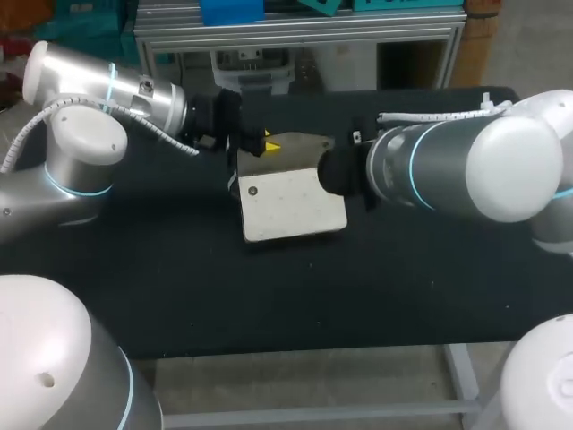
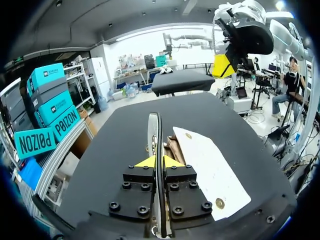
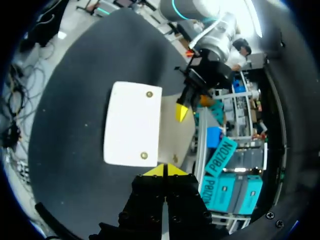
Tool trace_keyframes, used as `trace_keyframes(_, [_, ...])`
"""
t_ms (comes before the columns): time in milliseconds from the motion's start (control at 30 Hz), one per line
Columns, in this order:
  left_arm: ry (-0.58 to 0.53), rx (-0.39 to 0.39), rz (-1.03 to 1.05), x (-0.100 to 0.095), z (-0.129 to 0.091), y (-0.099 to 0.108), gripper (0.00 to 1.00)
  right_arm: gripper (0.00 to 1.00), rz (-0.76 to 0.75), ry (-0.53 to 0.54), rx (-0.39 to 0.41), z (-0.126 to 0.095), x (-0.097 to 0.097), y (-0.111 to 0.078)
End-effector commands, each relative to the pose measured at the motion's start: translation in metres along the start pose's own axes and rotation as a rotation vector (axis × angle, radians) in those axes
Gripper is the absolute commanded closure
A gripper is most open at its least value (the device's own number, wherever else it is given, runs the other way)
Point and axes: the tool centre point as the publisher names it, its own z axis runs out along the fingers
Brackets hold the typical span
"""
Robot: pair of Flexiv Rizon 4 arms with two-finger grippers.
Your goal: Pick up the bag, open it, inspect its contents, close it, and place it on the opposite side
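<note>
bag [image 1: 288, 190], white two-snap flap [image 1: 294, 213] on tan body, pinched by left jaws.

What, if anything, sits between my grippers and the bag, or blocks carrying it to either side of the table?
Nothing visible does. The left gripper is clamped on the upright edge of the bag, and the right gripper is closed and empty near the bag. No other object shows on the table to either side.
</note>
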Motion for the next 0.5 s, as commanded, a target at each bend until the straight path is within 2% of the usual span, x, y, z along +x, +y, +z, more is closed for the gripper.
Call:
trace_keyframes(33, [0.021, 0.060, 0.041, -0.004, 0.011, 0.019, 1.00, 1.00, 0.016, -0.195, -0.007, 0.005, 0.021, -0.002])
trace_keyframes(167, [0.012, 0.066, 0.051, -0.003, 0.016, 0.032, 1.00, 0.99, 0.030, -0.195, -0.004, 0.016, 0.035, 0.000])
trace_keyframes(233, [0.013, 0.079, 0.056, -0.002, 0.017, 0.037, 1.00, 0.94, 0.028, -0.196, 0.010, 0.022, 0.043, 0.002])
trace_keyframes(267, [0.007, 0.076, 0.062, -0.002, 0.018, 0.039, 1.00, 0.88, 0.027, -0.197, 0.013, 0.024, 0.046, 0.003])
trace_keyframes(500, [0.010, 0.093, 0.052, 0.000, 0.021, 0.049, 1.00, 0.74, 0.043, -0.169, 0.045, 0.036, 0.063, 0.008])
